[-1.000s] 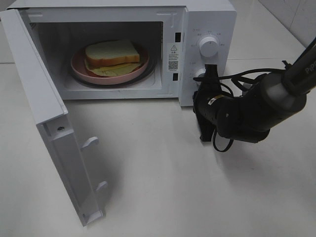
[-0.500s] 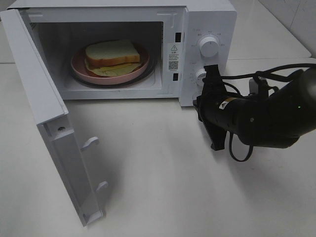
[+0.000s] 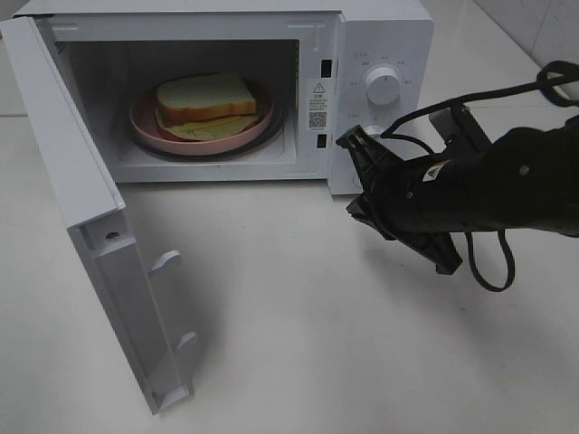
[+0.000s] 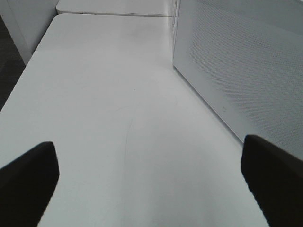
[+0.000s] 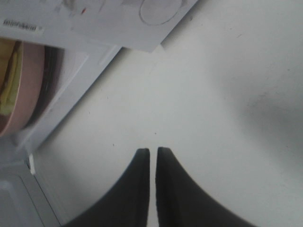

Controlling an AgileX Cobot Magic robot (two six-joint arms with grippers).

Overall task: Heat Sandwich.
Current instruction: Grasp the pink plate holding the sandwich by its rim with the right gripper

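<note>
The sandwich [image 3: 204,97], white bread over pale yellow-green filling, lies on a pink plate [image 3: 145,125] inside the open white microwave [image 3: 380,36]. Its door [image 3: 90,208] swings out to the left. My right gripper [image 3: 355,208] is shut and empty. It hovers low over the table just in front of the control panel, right of the cavity. In the right wrist view its fingers [image 5: 142,189] are closed over bare table, with the plate edge [image 5: 28,90] and filling [image 5: 8,75] off to one side. My left gripper [image 4: 149,144] is open and empty beside the microwave's perforated side wall [image 4: 236,71].
The upper knob [image 3: 383,84] shows above my right arm; the lower knob is hidden behind it. Black cables [image 3: 488,262] loop around the right arm. The white table [image 3: 298,334] stretches in front of the microwave. The left arm is out of the exterior view.
My right arm has drawn back from the panel, toward the camera, and its wrist has turned, so the shut gripper now covers the lower knob. The sandwich, plate and door have not moved.
</note>
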